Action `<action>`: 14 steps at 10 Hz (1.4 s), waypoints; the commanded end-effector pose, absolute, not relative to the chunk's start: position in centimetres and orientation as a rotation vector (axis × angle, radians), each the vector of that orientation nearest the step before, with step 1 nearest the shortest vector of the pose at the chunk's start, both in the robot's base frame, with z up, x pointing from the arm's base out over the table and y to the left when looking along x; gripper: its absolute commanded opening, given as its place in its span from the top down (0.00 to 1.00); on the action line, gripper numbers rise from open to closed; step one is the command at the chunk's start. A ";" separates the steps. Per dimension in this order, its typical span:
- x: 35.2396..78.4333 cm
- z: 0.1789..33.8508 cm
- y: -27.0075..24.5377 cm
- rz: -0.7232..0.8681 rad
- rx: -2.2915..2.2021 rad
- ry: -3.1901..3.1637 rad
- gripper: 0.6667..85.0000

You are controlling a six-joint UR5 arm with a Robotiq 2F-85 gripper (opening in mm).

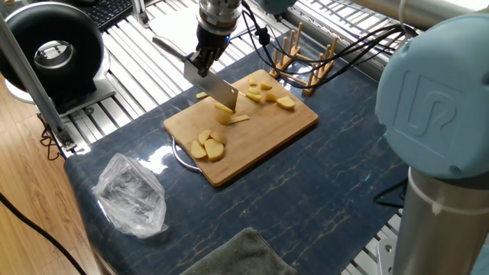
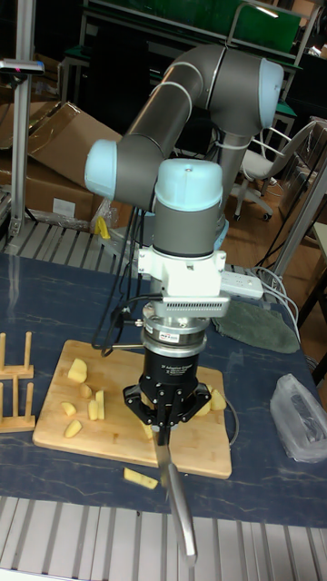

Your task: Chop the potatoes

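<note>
Presently: gripper (image 1: pixel 205 59) clamped on cleaver (image 1: pixel 214 88), blade angled down onto one potato piece (image 1: pixel 225 114) at mid bamboo board (image 1: pixel 294 122). Beyond blade: potato chunks (image 1: pixel 267 95) toward board's far corner; nearer camera: slices (image 1: pixel 208 146) close to front edge. One stick (image 2: pixel 141 478) off board, on dark mat (image 2: pixel 54 281) beside cleaver handle (image 2: pixel 180 509). Plastic bag (image 1: pixel 131 195) well apart.

The tool (image 1: pixel 205 57) grips a cleaver (image 1: pixel 215 89), its blade seemingly touching one of the potatoes (image 1: pixel 225 117) mid-board. Slices (image 1: pixel 208 145) lie near the bamboo board (image 1: pixel 260 141)'s front; one stick (image 1: pixel 201 95) rests on the table (image 1: pixel 306 198).
</note>
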State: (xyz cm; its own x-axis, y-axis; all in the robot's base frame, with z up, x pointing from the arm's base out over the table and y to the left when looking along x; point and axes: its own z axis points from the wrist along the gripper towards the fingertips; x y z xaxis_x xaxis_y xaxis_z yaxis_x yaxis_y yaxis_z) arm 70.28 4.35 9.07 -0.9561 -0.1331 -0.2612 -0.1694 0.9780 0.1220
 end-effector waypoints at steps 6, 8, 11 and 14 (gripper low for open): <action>70.9 8.8 6.4 0.246 -0.185 2.850 1.00; 71.4 8.6 5.7 0.239 -0.217 2.844 1.00; 71.9 8.6 5.1 0.249 -0.245 2.836 1.00; 72.4 8.5 4.4 0.242 -0.266 2.828 1.00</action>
State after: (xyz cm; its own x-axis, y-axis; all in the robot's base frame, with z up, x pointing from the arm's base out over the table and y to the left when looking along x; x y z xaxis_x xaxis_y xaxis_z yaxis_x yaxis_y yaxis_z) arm 71.85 4.97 8.37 -0.9449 -0.1513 -0.2904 -0.1965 0.9714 0.1331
